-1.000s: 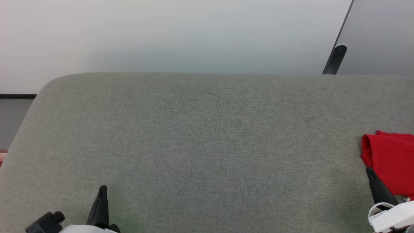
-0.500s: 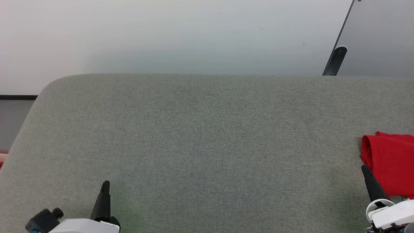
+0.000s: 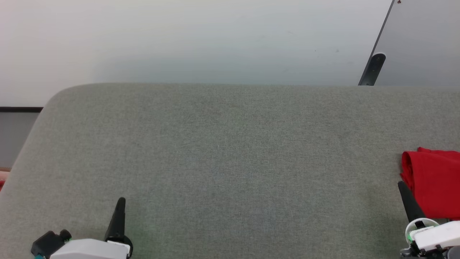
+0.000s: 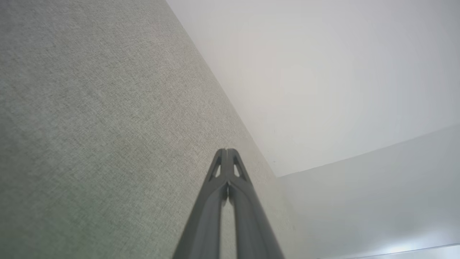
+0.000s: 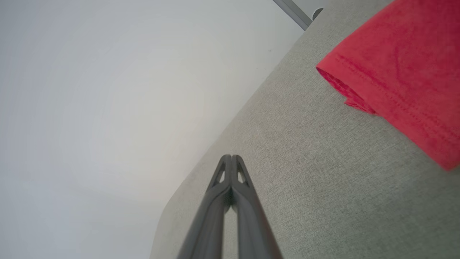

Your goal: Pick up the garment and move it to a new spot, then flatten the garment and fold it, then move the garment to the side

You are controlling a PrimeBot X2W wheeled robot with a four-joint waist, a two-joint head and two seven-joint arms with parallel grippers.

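While my right gripper (image 3: 401, 185) sits beside the red garment (image 3: 435, 183) at the right edge, my left gripper (image 3: 121, 200) sits front-left. Both are closed (empty).

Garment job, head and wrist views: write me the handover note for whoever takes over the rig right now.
The left gripper is shut and empty, over the near left of the grey surface.
The right gripper is shut and empty, close beside the near left edge of the garment; whether they touch cannot be told.
The garment lies as a red doubled-over bundle at the right side of the surface, cut off by the edge of the head view.
Done, apparently: moved, folded, set aside.
Left: check the part of the fold out of frame; otherwise probably only parking the arms.
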